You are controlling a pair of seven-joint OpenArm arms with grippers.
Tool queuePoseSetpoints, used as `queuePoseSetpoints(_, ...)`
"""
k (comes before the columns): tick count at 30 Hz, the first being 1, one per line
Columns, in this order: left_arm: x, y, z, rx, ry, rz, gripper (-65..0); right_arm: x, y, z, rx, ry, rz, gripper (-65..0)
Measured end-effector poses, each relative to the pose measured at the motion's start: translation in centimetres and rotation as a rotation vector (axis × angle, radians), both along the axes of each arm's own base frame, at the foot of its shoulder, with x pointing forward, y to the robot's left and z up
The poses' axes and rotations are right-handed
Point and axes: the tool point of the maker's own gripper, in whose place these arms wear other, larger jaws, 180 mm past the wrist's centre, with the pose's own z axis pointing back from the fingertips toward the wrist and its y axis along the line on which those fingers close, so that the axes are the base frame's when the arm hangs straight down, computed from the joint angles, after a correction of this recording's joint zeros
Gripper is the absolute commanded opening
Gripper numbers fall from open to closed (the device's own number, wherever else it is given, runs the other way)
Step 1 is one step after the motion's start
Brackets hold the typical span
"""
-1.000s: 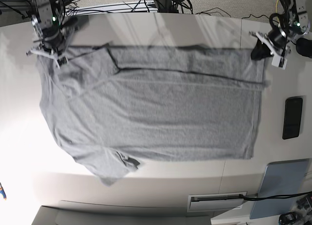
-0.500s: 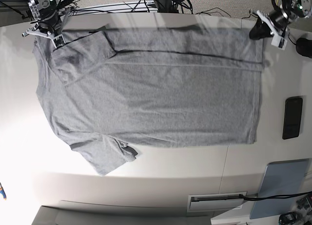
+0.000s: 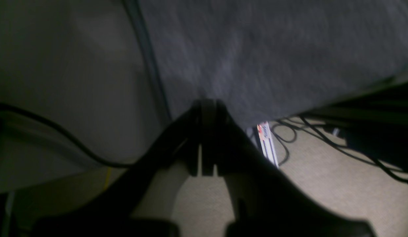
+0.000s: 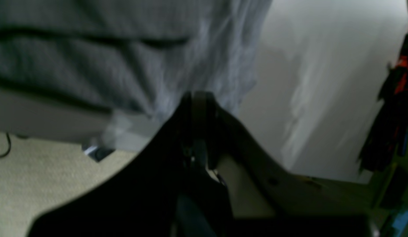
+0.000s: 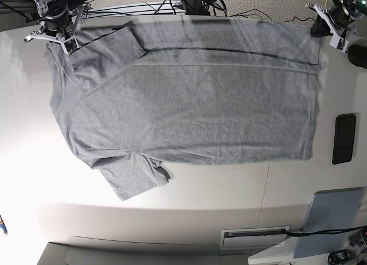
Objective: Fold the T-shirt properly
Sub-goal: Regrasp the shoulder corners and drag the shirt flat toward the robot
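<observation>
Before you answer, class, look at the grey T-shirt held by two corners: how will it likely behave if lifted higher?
The T-shirt is probably floppy: it lies in soft creases and its sleeve is folded over. Pinched by the left hand and right hand, it would likely sag between them. It seems light, not fragile.

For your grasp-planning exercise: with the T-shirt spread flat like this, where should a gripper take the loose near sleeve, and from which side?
Probably at the sleeve's free outer hem, coming in from the table's bare near side. That sleeve sticks out past the T-shirt body as a flap lying flat, so its hem is an exposed edge. The left gripper and right gripper already pinch the far corners.
</observation>
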Motion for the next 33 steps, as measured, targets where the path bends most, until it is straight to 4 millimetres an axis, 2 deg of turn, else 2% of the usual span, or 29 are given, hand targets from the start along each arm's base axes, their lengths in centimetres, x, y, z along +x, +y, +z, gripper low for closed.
queuePoseSetpoints(5, 0.2, -0.1, 0.1, -0.001, -0.006, -0.002, -65.0, 0.5, 0.0, 0.2, 0.003, -0.024, -0.002, -65.0)
queuePoseSetpoints(7, 0.2, -0.1, 0.1, -0.002, -0.007, -0.002, -65.0, 1.4, 0.1, 0.1, 0.017, -0.064, 0.019, -65.0)
queuePoseSetpoints(10, 0.2, -0.1, 0.1, -0.001, -0.007, -0.002, -65.0, 1.5, -1.0, -1.3, 0.012, -0.053, 0.005, -65.0)
queuePoseSetpoints(12, 0.2, -0.1, 0.1, -0.001, -0.007, -0.002, -65.0, 1.2, -1.6, -2.4, 0.024, -0.026, -0.022, -65.0)
queuePoseSetpoints(14, 0.2, -0.1, 0.1, -0.001, -0.006, -0.002, -65.0, 0.7, -1.3, -3.1, 0.044, 0.011, -0.012, -65.0)
queuePoseSetpoints(20, 0.1, -0.1, 0.1, 0.000, -0.005, -0.003, -65.0, -1.9, -2.0, -3.6, 0.003, 0.082, -0.023, -65.0)
queuePoseSetpoints(22, 0.1, -0.1, 0.1, 0.001, -0.005, -0.003, -65.0, -2.1, -2.2, -3.6, -0.016, 0.084, -0.020, -65.0)
queuePoseSetpoints(28, 0.2, -0.1, 0.1, 0.000, -0.006, -0.003, -65.0, -0.8, -2.1, -2.0, -0.042, 0.020, -0.019, -65.0)
queuePoseSetpoints(32, 0.8, -0.6, 0.9, 0.009, -0.028, -0.030, -65.0, 2.1, -1.4, 1.4, -0.111, -0.126, 0.040, -65.0)
queuePoseSetpoints(33, 1.2, -0.9, 1.3, 0.010, -0.042, -0.041, -63.2, 2.8, -1.0, 2.3, -0.128, -0.157, 0.064, -65.0)
